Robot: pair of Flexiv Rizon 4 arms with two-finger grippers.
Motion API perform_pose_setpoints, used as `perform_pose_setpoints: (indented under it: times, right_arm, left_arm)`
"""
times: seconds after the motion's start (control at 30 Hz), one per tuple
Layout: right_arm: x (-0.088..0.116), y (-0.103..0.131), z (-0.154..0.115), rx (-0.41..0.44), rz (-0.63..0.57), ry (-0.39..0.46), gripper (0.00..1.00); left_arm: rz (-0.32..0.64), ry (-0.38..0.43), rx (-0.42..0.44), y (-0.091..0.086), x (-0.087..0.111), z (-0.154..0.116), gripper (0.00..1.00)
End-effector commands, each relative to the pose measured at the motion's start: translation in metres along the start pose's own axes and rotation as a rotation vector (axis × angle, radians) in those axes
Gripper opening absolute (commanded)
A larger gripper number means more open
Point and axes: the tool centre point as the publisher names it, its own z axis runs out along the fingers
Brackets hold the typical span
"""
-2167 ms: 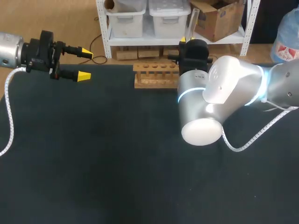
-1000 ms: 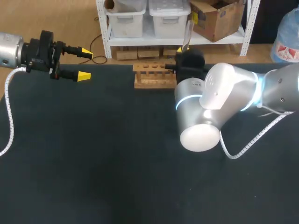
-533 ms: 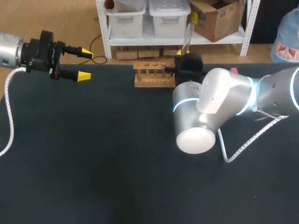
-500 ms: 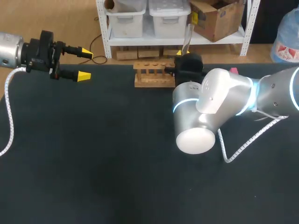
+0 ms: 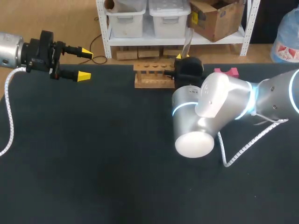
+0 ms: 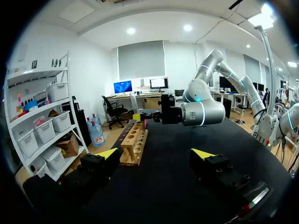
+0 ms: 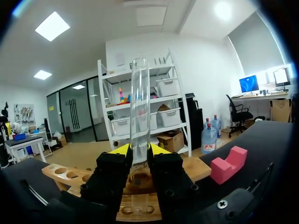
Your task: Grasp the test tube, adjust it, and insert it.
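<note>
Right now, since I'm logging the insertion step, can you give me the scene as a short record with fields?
test tube: clear, upright, gripped by the right tool
rack: wooden, at the far edge of the table; visible holes empty
tube position: over the rack's end nearest the pink block; whether it has entered a hole, cannot tell
left tool: open, empty, well apart from the rack

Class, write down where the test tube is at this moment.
In the right wrist view the test tube stands upright, clamped in the right gripper, over the end of the wooden rack nearest the pink block.
</note>
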Motion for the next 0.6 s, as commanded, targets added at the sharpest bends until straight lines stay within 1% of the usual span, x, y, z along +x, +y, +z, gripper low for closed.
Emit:
perform_pose_setpoints:
  times: [0.03,0.23,0.6]
  right_arm:
    - [0.0071,-0.0019,0.0002,0.003,0.004,-0.01,0.0]
    - [0.0084,-0.0006,0.0012,-0.003,-0.002,-0.039,0.0]
    - [0.0098,0.0005,0.0029,0.002,-0.015,-0.052,0.0]
  left_arm:
    - [0.002,0.0,-0.005,-0.0019,0.0004,0.0003,1.0]
    - [0.002,0.0,-0.005,-0.0019,0.0004,0.0003,1.0]
    - [0.002,0.0,-0.005,-0.0019,0.0004,0.0003,1.0]
